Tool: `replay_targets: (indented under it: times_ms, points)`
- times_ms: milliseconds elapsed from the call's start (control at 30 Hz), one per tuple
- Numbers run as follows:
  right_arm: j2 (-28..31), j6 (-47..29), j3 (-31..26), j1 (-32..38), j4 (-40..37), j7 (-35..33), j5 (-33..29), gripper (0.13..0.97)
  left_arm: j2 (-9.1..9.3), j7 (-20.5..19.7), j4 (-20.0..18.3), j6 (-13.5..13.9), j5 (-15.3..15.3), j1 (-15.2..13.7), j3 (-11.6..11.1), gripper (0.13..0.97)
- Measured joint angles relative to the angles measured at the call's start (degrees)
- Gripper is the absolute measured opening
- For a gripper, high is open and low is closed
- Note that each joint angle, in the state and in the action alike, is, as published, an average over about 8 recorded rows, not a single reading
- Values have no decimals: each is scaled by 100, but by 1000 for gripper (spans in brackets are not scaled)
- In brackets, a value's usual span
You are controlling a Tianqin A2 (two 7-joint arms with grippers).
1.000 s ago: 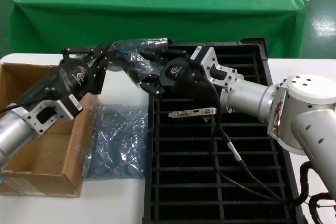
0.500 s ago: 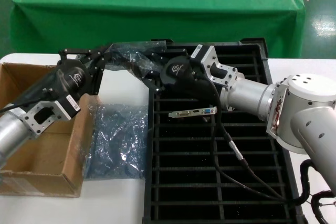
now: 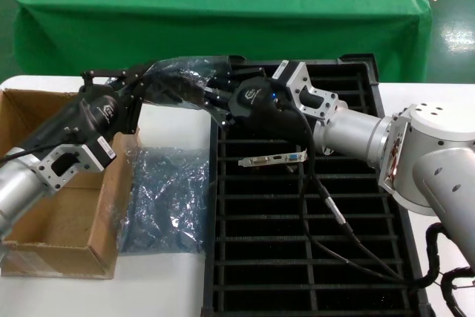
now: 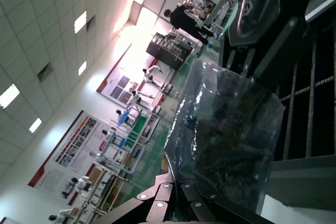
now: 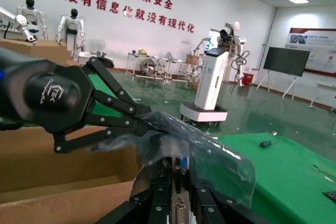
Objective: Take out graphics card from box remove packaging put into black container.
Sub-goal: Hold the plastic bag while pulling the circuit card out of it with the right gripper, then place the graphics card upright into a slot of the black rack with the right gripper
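I saw the packaging [image 3: 178, 79], a crinkly translucent bag, stretched in the air over the black container's [image 3: 386, 257] far left corner, the graphics card [image 5: 178, 203] partly inside it. The open brown box [image 3: 63, 235] sat left of the container.

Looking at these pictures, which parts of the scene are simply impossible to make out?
- The dark graphics card in the right gripper: right wrist view, wrapped in the crinkly translucent plastic bag, only its connector shows.
- The left gripper: head view, its tips vanish into the bag.
- The brown cardboard box: head view, left arm covers much of its inside.
- The black slotted tray: bottom edge cuts it off.
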Motion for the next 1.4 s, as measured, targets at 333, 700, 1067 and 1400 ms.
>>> replay_targets:
  times_ms: [333, 700, 1067, 1400]
  points:
    - [255, 215, 281, -374, 996, 683, -726, 187, 102, 543, 286, -18, -26, -135, -136, 138]
    - [937, 764, 174, -985, 3135, 2337, -1889, 187, 178, 1040, 578, 33, -110, -265, -308, 138]
    - [1683, 628, 406, -1491, 5672, 5030, -4251, 187, 391, 2540, 1102, 228, -573, -660, -1124, 138]
    - [1713, -1123, 591, -962, 6605, 7442, -6527, 187, 650, 1655, 718, 78, -1311, -619, -1954, 138]
